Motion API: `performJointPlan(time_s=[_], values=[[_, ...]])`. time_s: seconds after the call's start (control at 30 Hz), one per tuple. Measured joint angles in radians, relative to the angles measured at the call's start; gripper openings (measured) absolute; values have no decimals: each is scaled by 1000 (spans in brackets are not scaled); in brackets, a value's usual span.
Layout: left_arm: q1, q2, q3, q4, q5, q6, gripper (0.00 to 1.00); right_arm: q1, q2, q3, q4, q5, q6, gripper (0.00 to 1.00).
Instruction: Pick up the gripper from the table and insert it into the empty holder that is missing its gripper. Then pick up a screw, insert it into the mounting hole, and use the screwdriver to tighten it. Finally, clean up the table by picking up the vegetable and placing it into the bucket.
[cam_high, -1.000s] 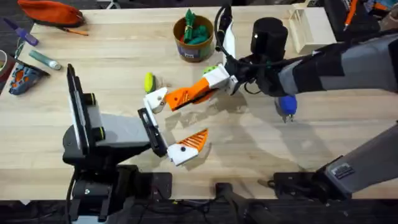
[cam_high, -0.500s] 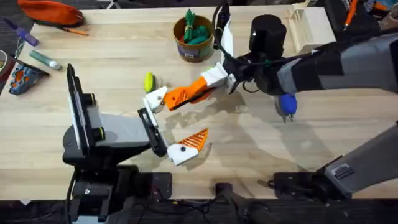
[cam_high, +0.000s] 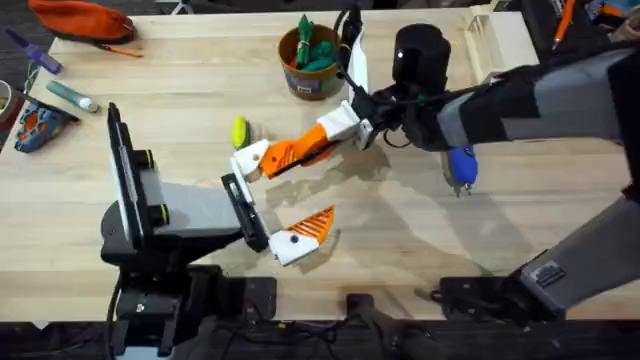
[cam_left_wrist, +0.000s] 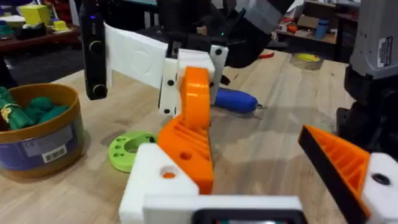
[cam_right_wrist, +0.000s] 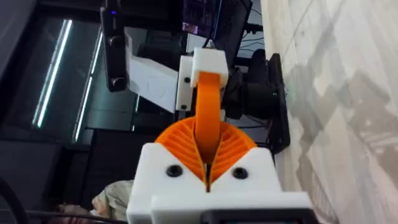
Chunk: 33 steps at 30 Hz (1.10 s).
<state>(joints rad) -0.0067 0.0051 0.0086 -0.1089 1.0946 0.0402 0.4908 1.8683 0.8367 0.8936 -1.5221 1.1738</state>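
Right gripper (cam_high: 335, 135) fingers clamped on orange gripper (cam_high: 300, 150), pad seated against white holder (cam_high: 250, 160) of left gripper (cam_high: 275, 205). Left fingers spread. Vegetable (cam_high: 239, 131) on table (cam_high: 400, 240) beside holder. Screwdriver (cam_high: 460, 168) lies right; bucket (cam_high: 311, 62) behind.

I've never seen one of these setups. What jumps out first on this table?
Mid-table, the right arm's end effector is shut on a bright orange ribbed gripper, pressing it against the left arm's white holder. Behind them stands a brown bucket holding green leafy toys, a small yellow-green vegetable lies nearby, and a blue screwdriver lies to the right.
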Motion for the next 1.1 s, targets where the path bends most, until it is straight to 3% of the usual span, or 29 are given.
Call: performJointPlan(time_s=[1.1], values=[[0,0,0,1,-8,3,985,39,17,40,-16,61,0,8]])
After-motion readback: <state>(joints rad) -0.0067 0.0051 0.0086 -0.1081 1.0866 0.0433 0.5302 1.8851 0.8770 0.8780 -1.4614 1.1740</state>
